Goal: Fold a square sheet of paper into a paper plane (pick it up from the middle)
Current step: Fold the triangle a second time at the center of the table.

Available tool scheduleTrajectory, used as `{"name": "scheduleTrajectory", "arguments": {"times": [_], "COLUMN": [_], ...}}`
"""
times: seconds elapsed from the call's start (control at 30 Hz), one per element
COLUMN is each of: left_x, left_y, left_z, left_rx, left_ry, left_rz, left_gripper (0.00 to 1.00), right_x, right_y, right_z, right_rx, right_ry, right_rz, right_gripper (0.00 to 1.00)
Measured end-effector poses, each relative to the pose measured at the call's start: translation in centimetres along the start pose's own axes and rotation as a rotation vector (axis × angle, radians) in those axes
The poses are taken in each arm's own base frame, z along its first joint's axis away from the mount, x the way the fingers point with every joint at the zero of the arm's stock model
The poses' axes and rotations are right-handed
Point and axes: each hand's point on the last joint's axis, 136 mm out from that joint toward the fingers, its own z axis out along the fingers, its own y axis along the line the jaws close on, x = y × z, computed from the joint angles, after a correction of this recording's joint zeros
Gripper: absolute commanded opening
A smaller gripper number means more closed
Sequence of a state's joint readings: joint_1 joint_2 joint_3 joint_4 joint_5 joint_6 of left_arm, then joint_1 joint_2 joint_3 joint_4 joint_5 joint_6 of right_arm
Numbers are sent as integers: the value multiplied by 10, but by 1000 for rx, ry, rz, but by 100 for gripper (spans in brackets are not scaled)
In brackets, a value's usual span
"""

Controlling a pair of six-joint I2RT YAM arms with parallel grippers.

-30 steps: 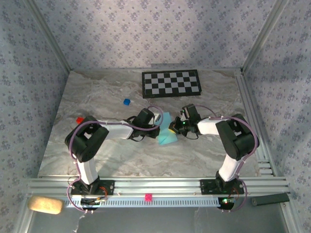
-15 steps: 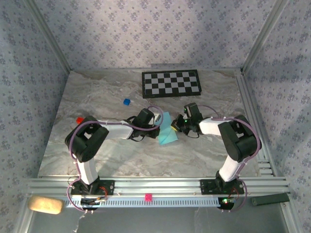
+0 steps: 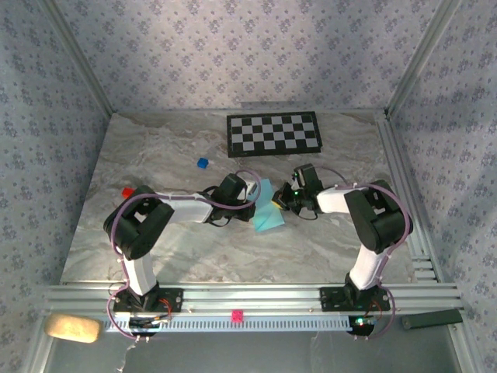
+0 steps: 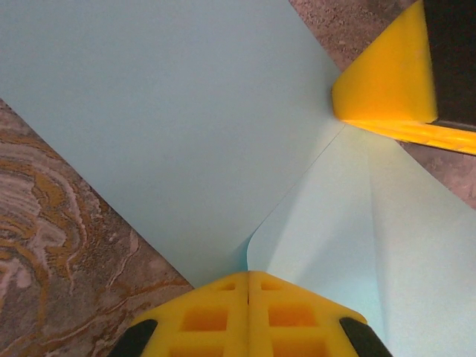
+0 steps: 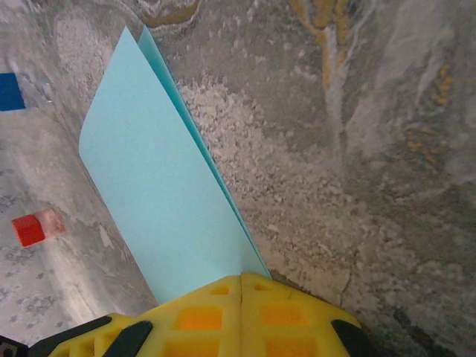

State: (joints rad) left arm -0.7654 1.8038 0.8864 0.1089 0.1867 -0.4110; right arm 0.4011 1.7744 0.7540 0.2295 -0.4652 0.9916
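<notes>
Lilac-flowered wallpaper (image 3: pixel 248 54) closes my cell in on three sides, with aluminium posts (image 3: pixel 423 54) running up the back corners. Below it, the worktop (image 3: pixel 233 256) is a grey marbled slab with tan veins, glossy and patched with glare. A slotted aluminium rail (image 3: pixel 256 294) runs along its near edge and carries both arm bases.

The left arm (image 3: pixel 140 225) and the right arm (image 3: pixel 377 221) both reach inward and meet near the middle of the slab. A black-and-white checkerboard (image 3: pixel 273 134) lies flat at the far edge, well apart from them.

Between the two wrists sits the light-blue sheet of paper (image 3: pixel 268 217), partly folded, at the centre of the worktop. From the left wrist camera I see one broad flap lying over the marble and a second, paler flap creased beside it. My left end effector (image 4: pixel 249 279) is fully closed, its yellow tips pinching the sheet's near edge where the two flaps meet. My right end effector (image 5: pixel 242 281) is likewise shut, pressing along the paper's fold, and from its own camera the folded layers lie on the worktop beyond the tips.

A small blue cube (image 3: pixel 203 163) rests left of the checkerboard, a red cube (image 3: pixel 127 192) sits by the left arm's elbow, and a pink cube (image 3: pixel 235 315) sits on the rail.
</notes>
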Motion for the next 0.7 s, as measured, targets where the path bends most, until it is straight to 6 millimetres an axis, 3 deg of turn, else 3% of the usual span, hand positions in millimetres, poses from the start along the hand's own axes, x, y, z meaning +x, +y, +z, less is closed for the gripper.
{"name": "scheduleTrajectory", "arguments": {"times": [0.23, 0.43, 0.57, 0.7], "left_x": [0, 0, 0, 0], "left_y": [0, 0, 0, 0], "left_z": [0, 0, 0, 0], "left_rx": [0, 0, 0, 0], "left_ry": [1, 1, 1, 2], "left_rz": [3, 10, 12, 20], "left_gripper": [0, 0, 0, 0], "right_x": [3, -5, 8, 30], "right_y": [4, 35, 38, 31], "right_z": [-14, -46, -41, -24], "right_rx": [-15, -81, -83, -62], "right_ry": [-16, -62, -10, 79], "right_rz": [3, -76, -103, -105], "right_gripper": [6, 7, 7, 6]}}
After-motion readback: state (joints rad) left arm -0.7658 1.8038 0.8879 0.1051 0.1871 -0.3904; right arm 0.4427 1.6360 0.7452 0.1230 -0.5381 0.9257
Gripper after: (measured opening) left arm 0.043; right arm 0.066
